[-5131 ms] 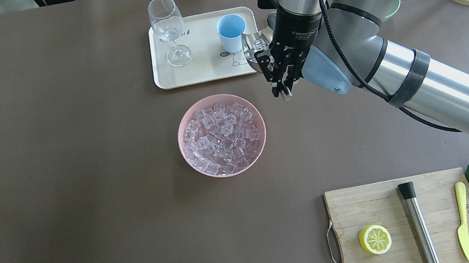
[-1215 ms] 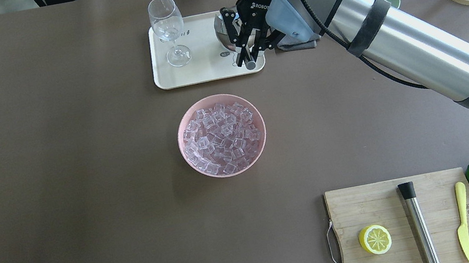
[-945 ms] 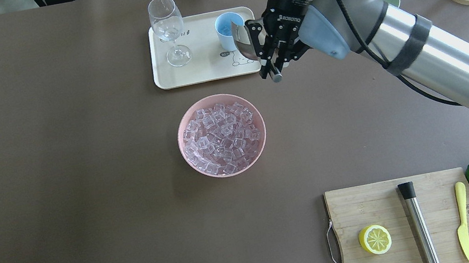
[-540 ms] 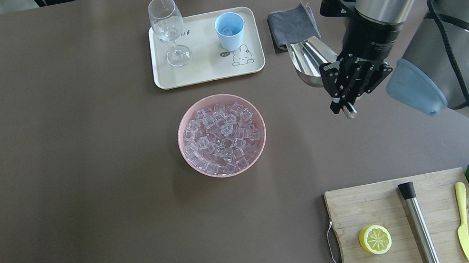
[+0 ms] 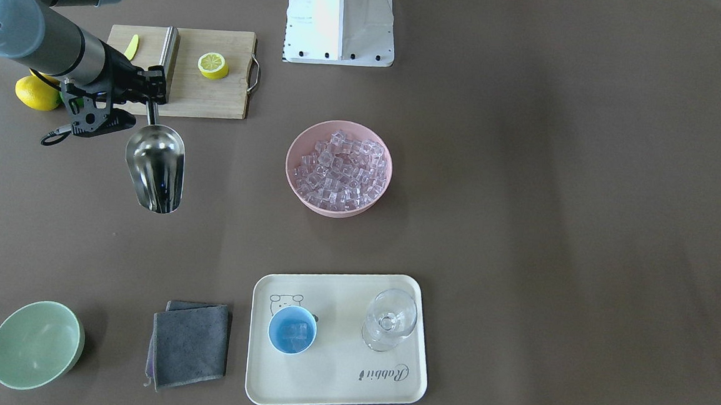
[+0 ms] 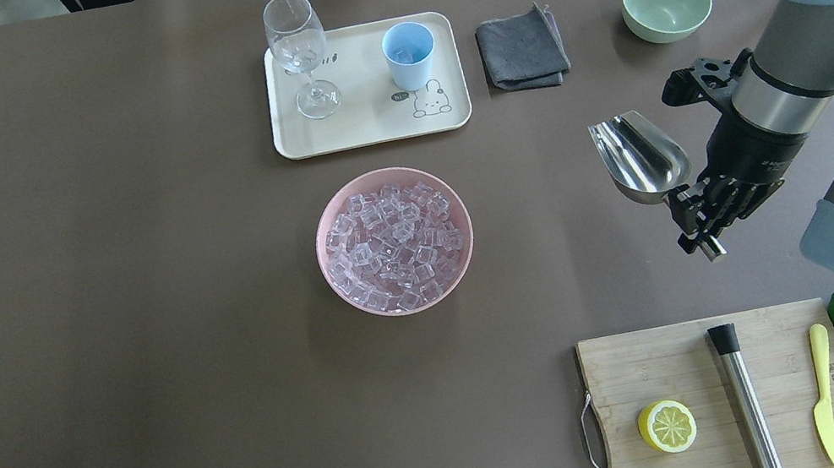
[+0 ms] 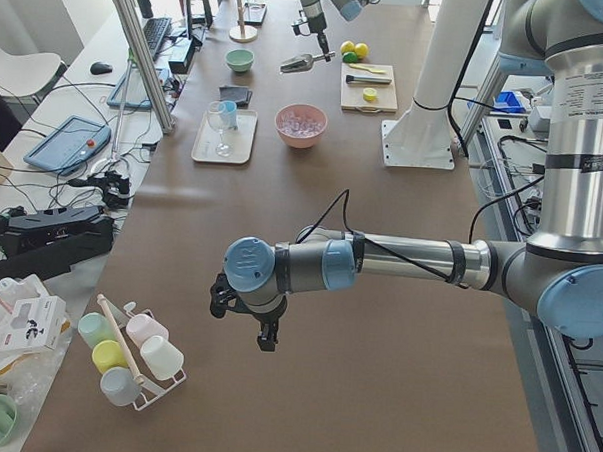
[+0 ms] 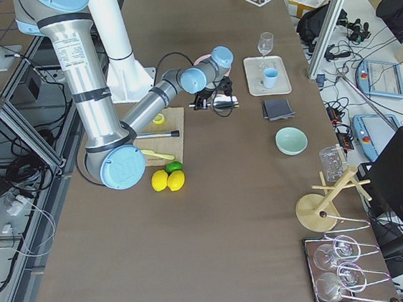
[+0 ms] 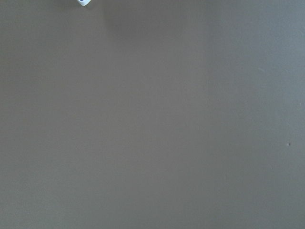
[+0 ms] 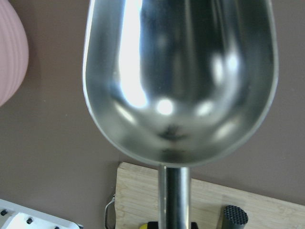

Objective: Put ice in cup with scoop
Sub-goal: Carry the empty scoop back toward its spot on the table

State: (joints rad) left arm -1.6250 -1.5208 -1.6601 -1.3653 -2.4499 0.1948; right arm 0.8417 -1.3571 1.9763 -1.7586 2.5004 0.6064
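Right gripper (image 6: 700, 223), right of centre in the overhead view: fingers clamped on the straight cylindrical handle of the shiny stainless-steel scoop (image 6: 640, 159). The grip sits at the handle's far end, which keeps the fingers out of the deep rounded trough. The trough faces up and is held roughly level above bare table, well apart from everything. The wrist view shows the trough empty, only reflections inside.

Small round light-blue cup (image 6: 409, 55): upright on the cream rectangular tray (image 6: 364, 127), upper centre of the overhead view, beside the clear stemmed wine glass (image 6: 297, 41). The front-facing view shows clear glassy ice (image 5: 293, 331) at its bottom; the count is too small to read, probably only a few cubes.

Bulk of the cubes fills the pink round bowl (image 6: 464, 260) at frame centre, just below the tray, so the travel from bowl to cup is short.

Left gripper (image 7: 267, 335): low over bare table, far from the work; cannot tell whether its fingers are apart or together.

Judgement: one load delivered; the scoop is parked aside for either another pass or set-down.
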